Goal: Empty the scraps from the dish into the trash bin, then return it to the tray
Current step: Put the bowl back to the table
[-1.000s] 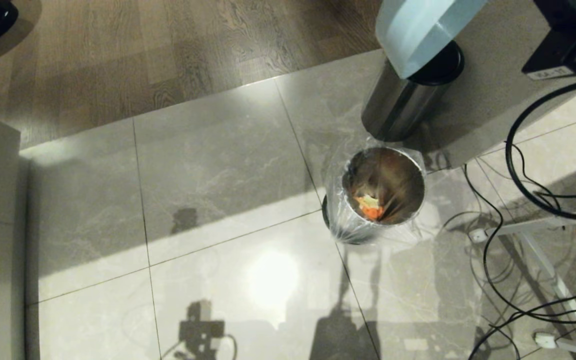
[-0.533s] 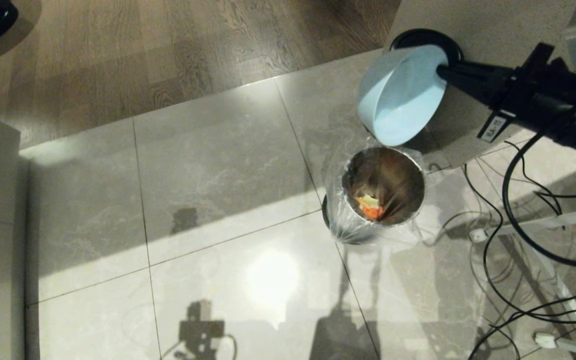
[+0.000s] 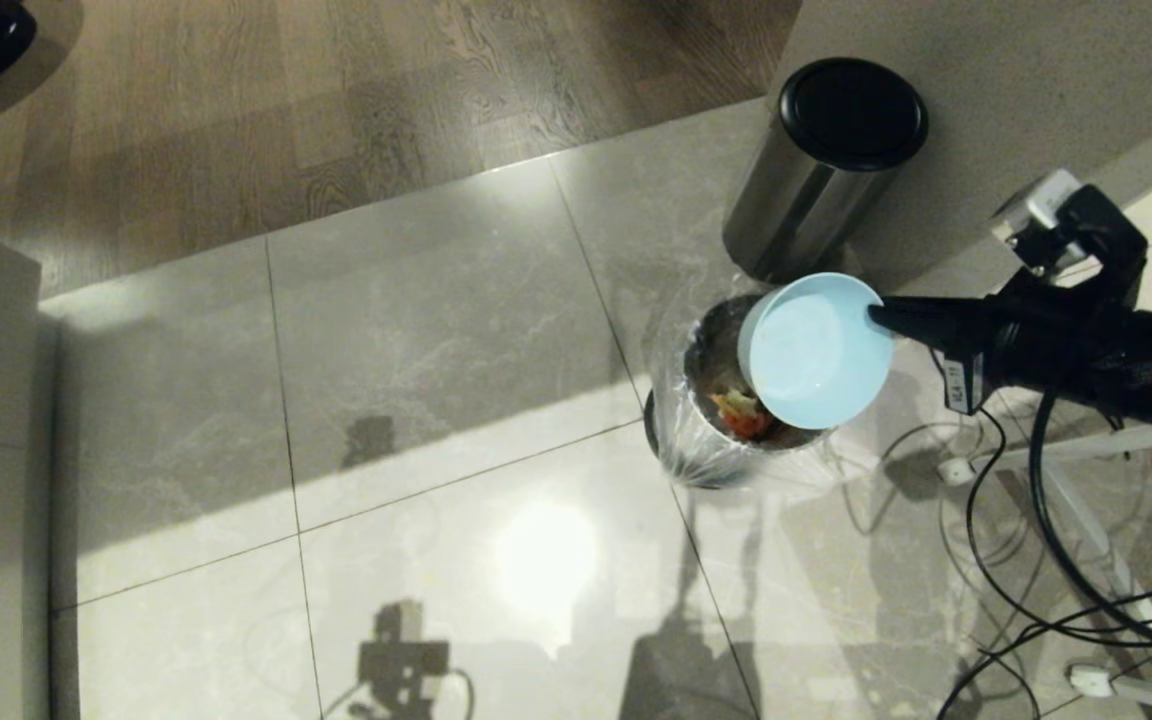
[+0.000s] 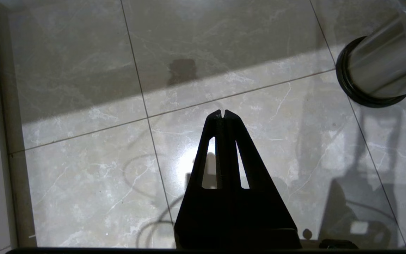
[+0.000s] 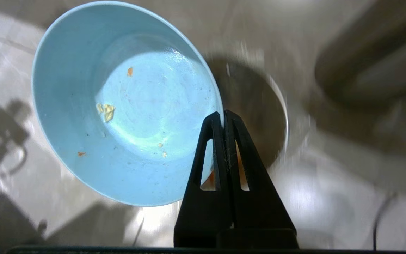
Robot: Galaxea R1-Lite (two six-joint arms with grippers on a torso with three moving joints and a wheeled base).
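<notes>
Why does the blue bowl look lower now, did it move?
Yes. The light-blue bowl came down from beside the black-lidded steel can and now covers part of the bag-lined trash bin's opening.

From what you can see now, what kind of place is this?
Probably an indoor room, maybe a kitchen corner or a test space: glossy floor tiles meeting wood flooring, two steel bins, and loose cables.

Dim, floor glare, wrist blur.
</notes>
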